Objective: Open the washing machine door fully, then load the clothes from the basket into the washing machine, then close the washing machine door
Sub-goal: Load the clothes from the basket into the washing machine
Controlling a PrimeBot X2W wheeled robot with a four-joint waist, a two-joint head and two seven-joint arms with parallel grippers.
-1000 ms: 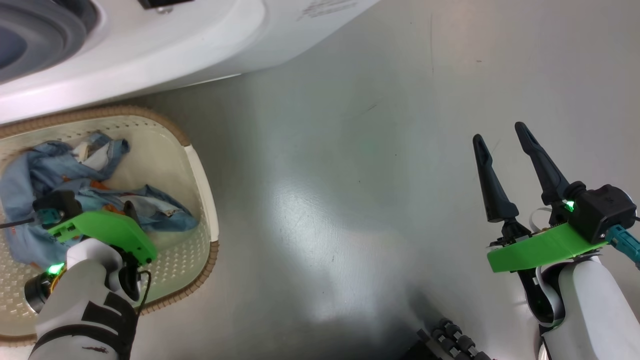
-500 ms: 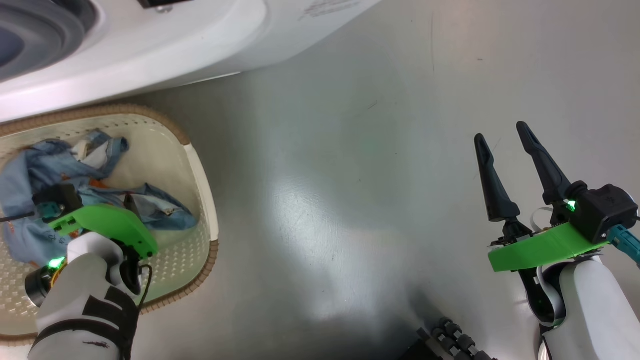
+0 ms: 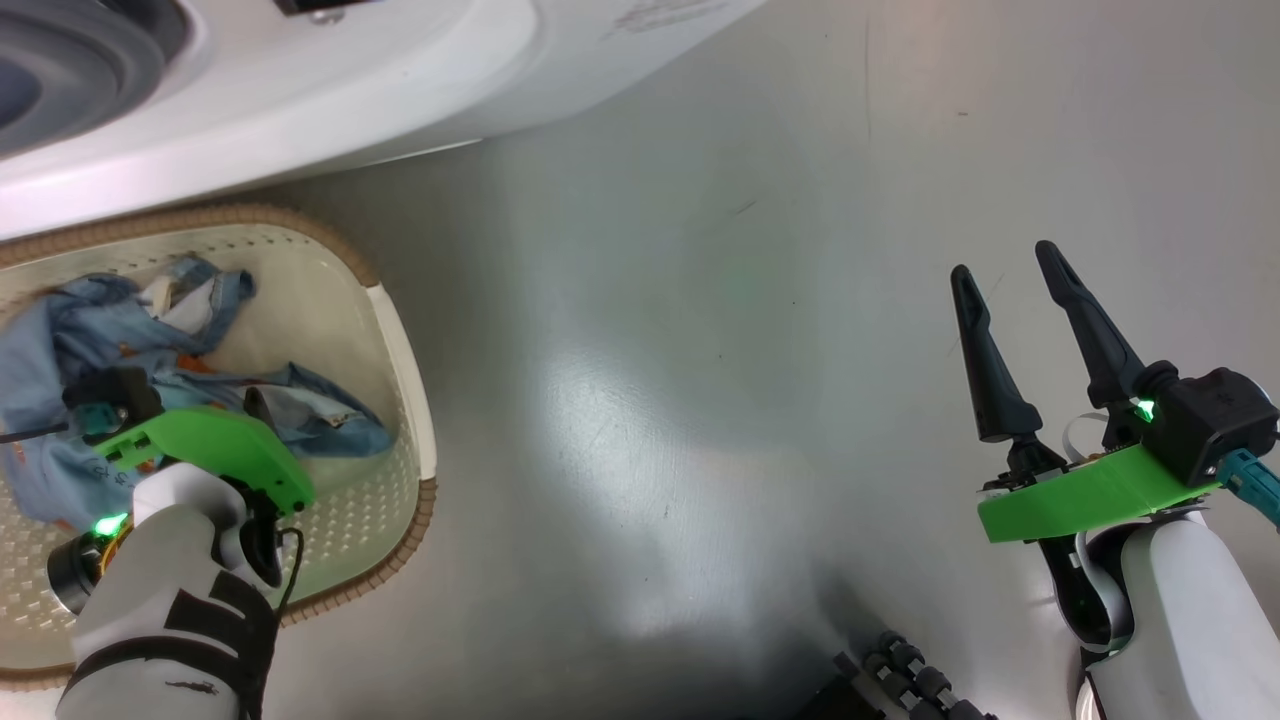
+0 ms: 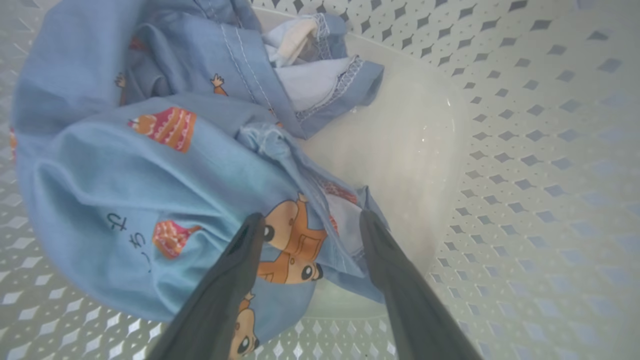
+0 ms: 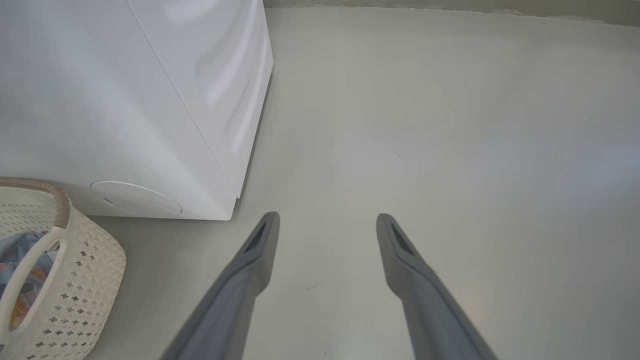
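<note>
Left end effector (image 4: 310,216) held still | released, tips spread over clothes (image 4: 125,165) | heaped in basket (image 4: 525,150)

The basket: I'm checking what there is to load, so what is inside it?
Blue bear-print clothes lie crumpled in the basket, a pale cloth showing among their folds. The open left tool points down at them. Whatever lies beneath the heap is covered.

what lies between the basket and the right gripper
Bare floor, as the head view shows: nothing lies between the basket and the right gripper.
</note>
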